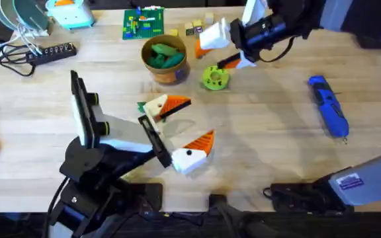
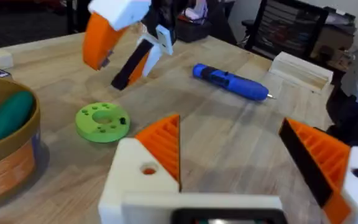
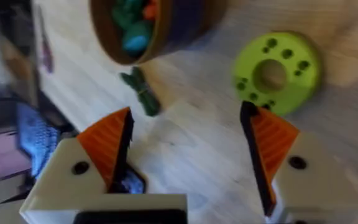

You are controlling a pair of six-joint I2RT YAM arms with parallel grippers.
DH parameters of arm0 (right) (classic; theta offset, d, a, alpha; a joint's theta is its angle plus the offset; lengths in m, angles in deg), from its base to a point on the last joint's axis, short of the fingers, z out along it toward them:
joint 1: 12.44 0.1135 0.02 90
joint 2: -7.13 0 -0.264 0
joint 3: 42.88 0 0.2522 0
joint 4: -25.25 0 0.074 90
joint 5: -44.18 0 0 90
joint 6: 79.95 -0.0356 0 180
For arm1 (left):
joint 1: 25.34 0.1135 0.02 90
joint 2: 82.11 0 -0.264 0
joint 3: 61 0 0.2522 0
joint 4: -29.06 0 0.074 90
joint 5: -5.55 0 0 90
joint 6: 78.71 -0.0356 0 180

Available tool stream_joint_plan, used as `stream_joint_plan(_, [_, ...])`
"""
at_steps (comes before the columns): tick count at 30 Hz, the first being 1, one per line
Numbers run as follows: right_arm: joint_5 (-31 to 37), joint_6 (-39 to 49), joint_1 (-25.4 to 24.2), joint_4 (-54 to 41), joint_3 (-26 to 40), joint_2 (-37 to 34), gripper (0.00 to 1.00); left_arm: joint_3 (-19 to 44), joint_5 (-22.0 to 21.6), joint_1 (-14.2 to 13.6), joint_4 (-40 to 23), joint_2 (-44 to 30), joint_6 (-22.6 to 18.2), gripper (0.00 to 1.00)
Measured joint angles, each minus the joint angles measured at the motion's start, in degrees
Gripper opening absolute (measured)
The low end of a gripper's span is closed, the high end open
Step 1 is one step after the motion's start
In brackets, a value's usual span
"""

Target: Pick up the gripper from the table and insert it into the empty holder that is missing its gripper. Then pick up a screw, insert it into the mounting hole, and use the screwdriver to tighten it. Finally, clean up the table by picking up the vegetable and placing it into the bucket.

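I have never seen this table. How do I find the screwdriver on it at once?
Start at the round orange-brown bucket near the far middle of the wooden table, then look far toward the right edge. The screwdriver lies flat there, alone on bare wood. It is the only blue cylinder, and it has a silver tip.

The bucket [image 1: 171,73], a round orange-brown tub, stands upright near the middle of the worktop's far edge and holds green toy pieces. The vegetable [image 3: 142,93], small and dark green, lies flat on the wood near the bucket, not touching it. The blue screwdriver [image 1: 328,107] lies flat toward the right edge.
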Motion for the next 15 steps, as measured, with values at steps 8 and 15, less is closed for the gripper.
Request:
stream_joint_plan(8, [26.1, 14.7, 4.1, -14.4, 3.4, 0.0, 0.984, 0.0, 0.0, 0.0, 0.0, 0.0, 0.0, 0.993])
stream_joint_plan(15, [33.9, 22.5, 8.4, -11.2, 3.5, -1.1, 0.821, 0.0, 0.0, 0.0, 0.0, 0.0, 0.0, 0.993])
